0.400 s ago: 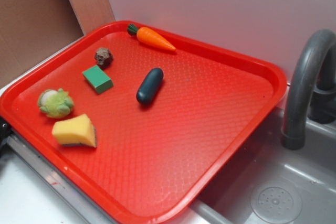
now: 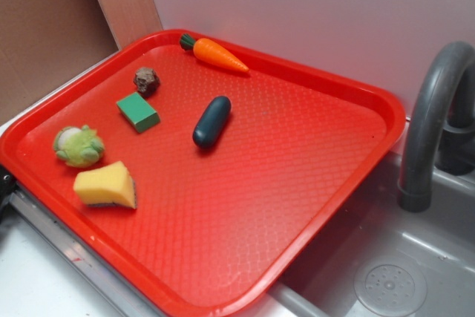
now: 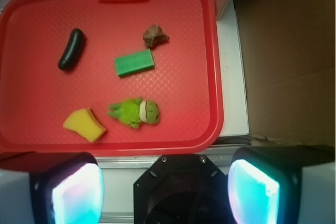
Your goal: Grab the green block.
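The green block [image 2: 138, 111] lies flat on the red tray [image 2: 312, 183], left of centre, between a brown lump and a plush toy. From the wrist it shows as a bright green rectangle [image 3: 134, 63] in the tray's middle. My gripper [image 3: 165, 187] hovers high over the tray's near edge, well short of the block. Its two pale fingers [image 3: 79, 192] stand wide apart with nothing between them. The exterior view shows no gripper.
On the tray [image 3: 31, 108] also lie a carrot [image 2: 214, 52], a dark green capsule toy [image 2: 211, 122], a brown lump [image 2: 146, 79], a green plush doll and a yellow sponge wedge [image 2: 106, 185]. A grey sink [image 2: 386, 280] with a faucet [image 2: 430, 116] is to the right.
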Action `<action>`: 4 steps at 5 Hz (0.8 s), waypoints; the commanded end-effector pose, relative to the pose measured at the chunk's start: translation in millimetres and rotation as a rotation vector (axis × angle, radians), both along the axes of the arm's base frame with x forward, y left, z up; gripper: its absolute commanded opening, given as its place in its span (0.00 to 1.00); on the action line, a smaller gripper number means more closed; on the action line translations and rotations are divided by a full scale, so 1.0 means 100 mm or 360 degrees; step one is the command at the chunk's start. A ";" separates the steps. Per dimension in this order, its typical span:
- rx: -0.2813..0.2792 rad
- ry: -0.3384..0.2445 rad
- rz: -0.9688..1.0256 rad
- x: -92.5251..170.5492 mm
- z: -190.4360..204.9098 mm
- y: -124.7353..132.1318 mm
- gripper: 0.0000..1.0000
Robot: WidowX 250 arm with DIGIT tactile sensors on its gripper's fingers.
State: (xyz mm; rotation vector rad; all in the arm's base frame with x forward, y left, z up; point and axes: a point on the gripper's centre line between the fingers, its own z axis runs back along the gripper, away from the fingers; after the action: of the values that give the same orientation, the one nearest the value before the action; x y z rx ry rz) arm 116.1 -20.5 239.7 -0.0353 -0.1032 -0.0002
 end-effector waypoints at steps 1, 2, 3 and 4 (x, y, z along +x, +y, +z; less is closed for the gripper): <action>0.0016 0.0070 0.0286 0.12 0.07 0.02 1.00; 0.0128 0.0212 0.0679 0.30 0.12 0.05 1.00; 0.0150 0.0301 0.1075 0.40 0.08 -0.03 1.00; 0.0021 0.0359 0.1461 0.50 -0.14 -0.15 1.00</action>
State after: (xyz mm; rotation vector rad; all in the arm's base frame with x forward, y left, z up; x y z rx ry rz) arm 166.2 -40.6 218.7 0.0377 0.1328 0.9034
